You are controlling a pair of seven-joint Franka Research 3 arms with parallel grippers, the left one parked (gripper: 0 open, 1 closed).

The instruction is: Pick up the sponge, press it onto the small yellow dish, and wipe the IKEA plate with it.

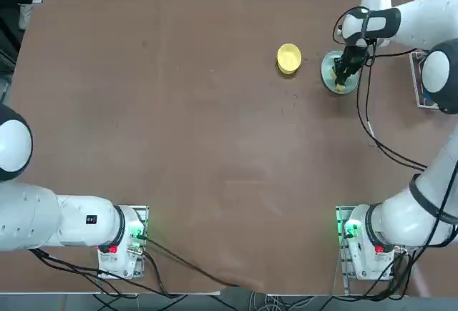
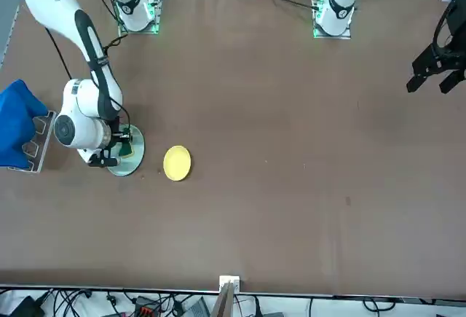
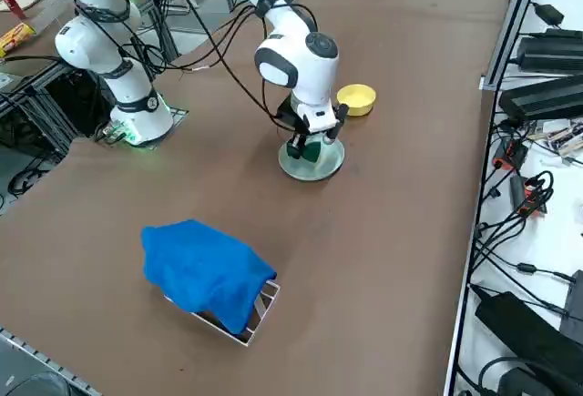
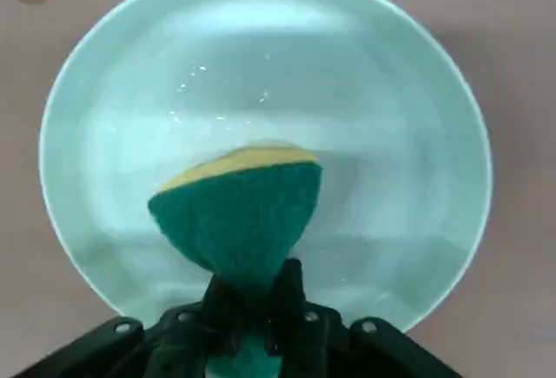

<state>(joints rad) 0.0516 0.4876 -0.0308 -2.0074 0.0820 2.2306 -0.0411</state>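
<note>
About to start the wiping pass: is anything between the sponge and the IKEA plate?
Nothing visible. The right tool is shut on the sponge directly over the IKEA plate, whose surface looks bare. The small yellow dish sits apart beside it.

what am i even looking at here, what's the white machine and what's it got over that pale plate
These are four camera views of one moment: overhead, across the table, from the side, and from the arm's own wrist. The white machine is a robot arm bolted to a brown table. Its right hand is shut on a sponge, green top over yellow foam, held over a pale mint-green plate; whether it touches the plate I cannot tell. A small yellow dish sits beside the plate, apart from it. A blue cloth lies draped over a small rack near the table's edge.
</note>
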